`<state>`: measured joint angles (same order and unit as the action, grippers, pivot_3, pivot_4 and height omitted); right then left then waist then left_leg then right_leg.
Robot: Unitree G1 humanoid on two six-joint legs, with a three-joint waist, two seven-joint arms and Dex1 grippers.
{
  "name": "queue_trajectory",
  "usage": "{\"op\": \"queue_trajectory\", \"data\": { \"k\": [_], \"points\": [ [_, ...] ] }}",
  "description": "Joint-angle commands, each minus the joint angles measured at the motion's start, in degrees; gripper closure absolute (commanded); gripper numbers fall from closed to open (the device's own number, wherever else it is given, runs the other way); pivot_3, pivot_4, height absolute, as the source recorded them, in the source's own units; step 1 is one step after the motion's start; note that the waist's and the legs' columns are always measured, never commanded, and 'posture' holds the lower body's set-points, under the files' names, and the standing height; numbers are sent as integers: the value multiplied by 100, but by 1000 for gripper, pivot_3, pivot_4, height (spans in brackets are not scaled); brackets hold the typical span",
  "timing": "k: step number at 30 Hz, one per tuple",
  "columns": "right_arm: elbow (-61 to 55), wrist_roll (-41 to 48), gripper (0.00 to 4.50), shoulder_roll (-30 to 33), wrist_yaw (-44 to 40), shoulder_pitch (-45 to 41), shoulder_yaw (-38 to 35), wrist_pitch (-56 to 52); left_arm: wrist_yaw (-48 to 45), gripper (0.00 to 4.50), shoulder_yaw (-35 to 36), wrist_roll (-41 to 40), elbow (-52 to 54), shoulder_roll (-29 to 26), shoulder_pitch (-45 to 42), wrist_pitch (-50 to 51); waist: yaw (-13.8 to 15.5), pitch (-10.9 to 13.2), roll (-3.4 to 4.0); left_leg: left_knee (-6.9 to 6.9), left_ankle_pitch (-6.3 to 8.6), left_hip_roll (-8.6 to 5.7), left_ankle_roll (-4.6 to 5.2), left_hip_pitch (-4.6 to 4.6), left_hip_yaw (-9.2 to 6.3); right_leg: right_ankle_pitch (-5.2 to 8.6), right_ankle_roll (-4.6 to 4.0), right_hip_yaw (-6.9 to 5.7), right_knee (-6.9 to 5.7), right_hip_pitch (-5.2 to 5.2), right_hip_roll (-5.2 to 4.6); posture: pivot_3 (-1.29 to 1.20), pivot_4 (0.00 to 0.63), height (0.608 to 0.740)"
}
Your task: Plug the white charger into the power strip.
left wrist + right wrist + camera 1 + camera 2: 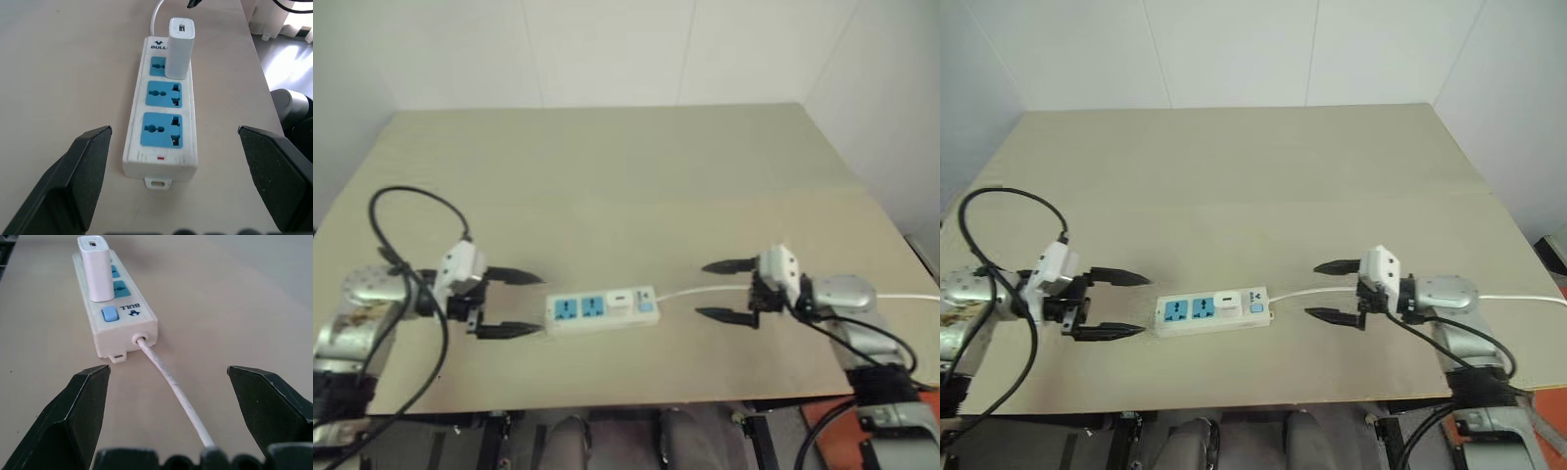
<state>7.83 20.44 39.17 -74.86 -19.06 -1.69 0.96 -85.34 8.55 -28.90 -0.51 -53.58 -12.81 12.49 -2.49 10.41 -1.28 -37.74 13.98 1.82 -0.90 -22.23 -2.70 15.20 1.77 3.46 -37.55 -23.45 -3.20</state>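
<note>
Already the white charger (179, 48) is seated upright in the socket of the power strip (601, 310) nearest the switch and cord (172, 382), the other two blue sockets being left empty. Both the left gripper (508, 304) and the right gripper (731, 290) are held wide open, gripping nothing, one off each end of the strip. What remains is judged a clean retreat, best made well clear of the cord so the strip is not dragged.
</note>
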Motion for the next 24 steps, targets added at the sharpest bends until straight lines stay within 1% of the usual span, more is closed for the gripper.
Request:
{"op": "queue_trajectory", "data": {
  "k": [1,5,9,24],
  "points": [
    [-368,247,22,255,30,180,-365,-110,-92,0,468,-164,195,-244,239,-81,2,2,-1,0,0,0,0,-1,0,0,0,0,1,0,0,0,150,740],
    [-480,343,22,440,130,403,-586,-219,-134,0,797,-278,315,-410,553,37,5,5,-3,0,0,0,0,-1,2,0,0,0,1,0,-1,0,150,740],
    [-556,399,22,595,149,550,-724,-301,-163,0,935,-355,407,-525,762,144,4,7,-2,0,0,0,0,0,3,0,0,-1,0,0,-2,0,150,740],
    [-604,430,22,659,291,617,-754,-366,-95,0,852,-373,440,-444,738,93,5,7,-3,0,0,0,0,0,6,0,0,0,-1,0,-1,0,150,740]
  ]
}}
